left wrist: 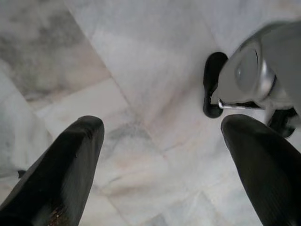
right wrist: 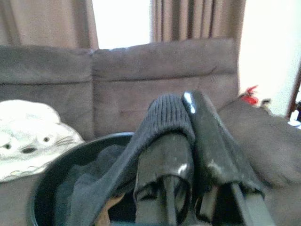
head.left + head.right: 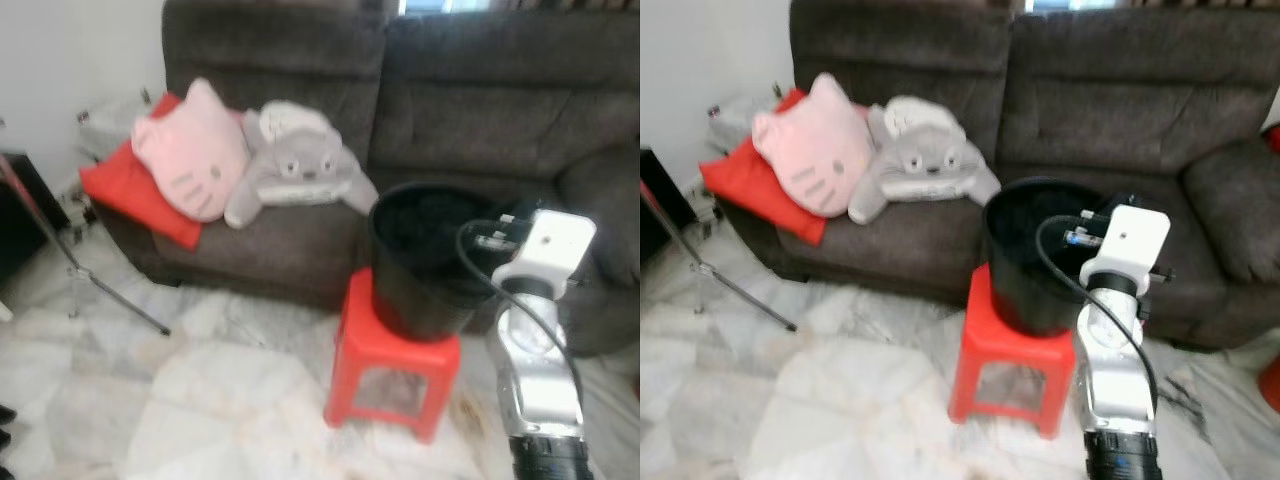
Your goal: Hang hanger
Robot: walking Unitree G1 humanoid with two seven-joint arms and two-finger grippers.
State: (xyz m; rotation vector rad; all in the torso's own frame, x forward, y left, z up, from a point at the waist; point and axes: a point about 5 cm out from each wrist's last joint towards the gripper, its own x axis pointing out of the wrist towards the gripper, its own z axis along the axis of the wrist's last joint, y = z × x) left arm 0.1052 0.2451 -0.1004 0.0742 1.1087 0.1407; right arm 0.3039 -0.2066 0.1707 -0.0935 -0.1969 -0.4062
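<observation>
My right gripper (image 2: 184, 106) is shut on a dark grey ribbed cloth (image 2: 141, 146). The cloth drapes over one finger and trails down into a black bucket (image 2: 51, 179). In the eye views my silver right arm (image 3: 535, 350) is raised beside that bucket (image 3: 420, 280), with its white wrist (image 3: 550, 245) at the rim and the fingers hidden behind it. My left gripper (image 1: 162, 127) hangs open over the marble floor (image 1: 141, 56) with nothing between its fingers. No hanger can be made out.
The bucket stands on a red plastic stool (image 3: 385, 350) before a dark grey sofa (image 3: 480, 110). A pink cat cushion (image 3: 195, 150), a grey plush cushion (image 3: 295, 160) and a red cushion (image 3: 130, 190) lie on the sofa. Thin metal stand legs (image 3: 100, 290) cross the floor at left.
</observation>
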